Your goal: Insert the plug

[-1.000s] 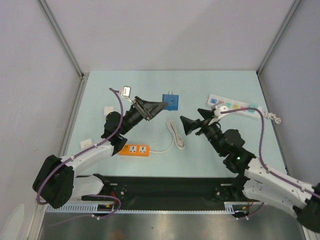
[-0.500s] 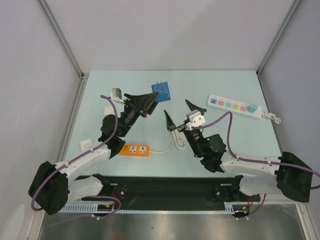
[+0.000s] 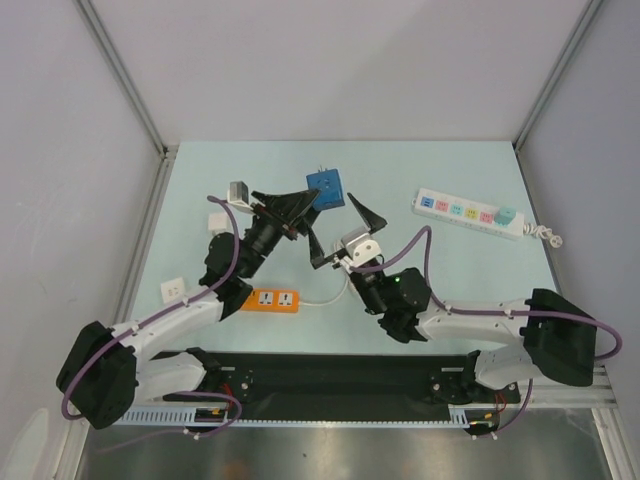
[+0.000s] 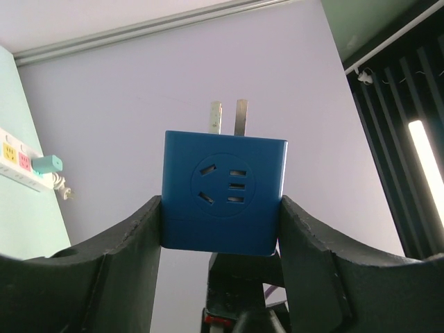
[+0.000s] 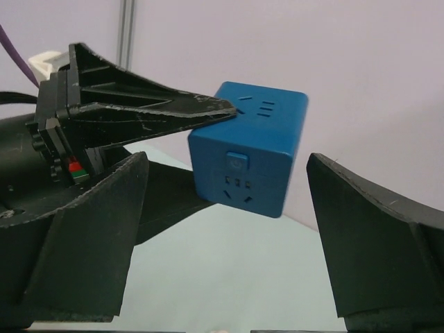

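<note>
We see the plug (image 4: 222, 198) as smooth, matt blue plastic — its prongs (image 4: 240, 116) bare metal — and the tabletop (image 3: 250, 170) matt

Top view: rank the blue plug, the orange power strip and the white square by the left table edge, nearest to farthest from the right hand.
1. blue plug: just beyond the right hand, gripped by the left hand.
2. orange power strip: on the table, to its left and closer to the bases.
3. white square: far left edge.
</note>
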Motion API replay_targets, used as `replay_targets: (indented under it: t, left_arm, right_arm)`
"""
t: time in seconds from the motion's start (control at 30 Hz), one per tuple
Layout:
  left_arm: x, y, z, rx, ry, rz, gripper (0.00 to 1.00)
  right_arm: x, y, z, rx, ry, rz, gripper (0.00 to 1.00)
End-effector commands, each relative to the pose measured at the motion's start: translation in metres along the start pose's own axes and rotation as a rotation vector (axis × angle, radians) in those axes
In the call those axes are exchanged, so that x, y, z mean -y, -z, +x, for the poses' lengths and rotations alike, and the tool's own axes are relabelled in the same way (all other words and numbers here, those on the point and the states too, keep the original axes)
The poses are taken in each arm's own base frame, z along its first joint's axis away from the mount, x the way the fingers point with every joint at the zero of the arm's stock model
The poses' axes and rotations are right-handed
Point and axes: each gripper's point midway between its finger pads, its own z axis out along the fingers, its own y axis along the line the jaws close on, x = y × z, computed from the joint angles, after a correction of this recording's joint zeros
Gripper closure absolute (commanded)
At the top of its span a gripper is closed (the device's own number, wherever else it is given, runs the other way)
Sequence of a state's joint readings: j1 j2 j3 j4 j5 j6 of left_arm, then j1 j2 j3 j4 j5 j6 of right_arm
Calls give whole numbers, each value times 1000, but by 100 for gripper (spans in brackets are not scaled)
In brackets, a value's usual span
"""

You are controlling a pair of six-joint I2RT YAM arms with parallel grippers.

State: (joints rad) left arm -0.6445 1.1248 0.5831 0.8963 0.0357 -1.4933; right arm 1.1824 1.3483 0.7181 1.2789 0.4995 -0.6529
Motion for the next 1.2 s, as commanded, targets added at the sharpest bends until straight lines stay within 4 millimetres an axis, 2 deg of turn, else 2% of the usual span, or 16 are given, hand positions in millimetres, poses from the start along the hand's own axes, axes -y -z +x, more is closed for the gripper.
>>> replay_targets:
  t: [0.0,0.2,0.3,0.37,0.43,0.5,0.6,0.73,0.77,0.8,0.9,0.97,1.03,1.07,1.13,1.17]
  left_arm:
    - [30,4,2,9,61,96,100]
    - [35,6,13,-15,61,93,100]
    - [34,9,17,-21,68,89,100]
    - [33,11,16,0,76,86,100]
    - [29,14,18,5,81,77,100]
    - [29,15,19,5,86,80,100]
    - [25,16,20,7,90,79,100]
    - [23,18,20,7,105,85,100]
    - [24,18,20,6,109,89,100]
    - [25,18,20,6,113,94,100]
    - [26,19,20,9,127,103,100]
    - [26,19,21,6,130,106,100]
    - [28,19,23,-10,126,118,100]
    - [28,18,24,-14,118,123,95]
    - [29,18,28,-36,114,136,72]
    - [32,17,30,-47,112,151,49]
  right_arm:
    - [8,-14,-26,93,25,59,0]
    - [3,-20,-17,79,97,75,2]
    - [10,-22,-17,84,102,125,14]
    - [14,-24,-17,81,105,151,16]
    - [14,-25,-13,71,97,161,14]
    - [18,-26,-12,65,84,180,7]
    - [23,-27,-11,57,52,202,3]
    - [30,-27,-6,45,27,229,5]
    - [31,-27,-7,49,15,230,10]
    - [30,-25,-6,52,13,220,23]
    - [34,-23,-10,66,-15,224,46]
    - [35,-19,-11,74,-25,214,57]
    - [32,-15,-11,83,-40,191,86]
    - [35,-14,-15,92,-49,192,100]
    - [38,-12,-16,94,-69,198,100]
    - [39,-10,-16,92,-67,194,100]
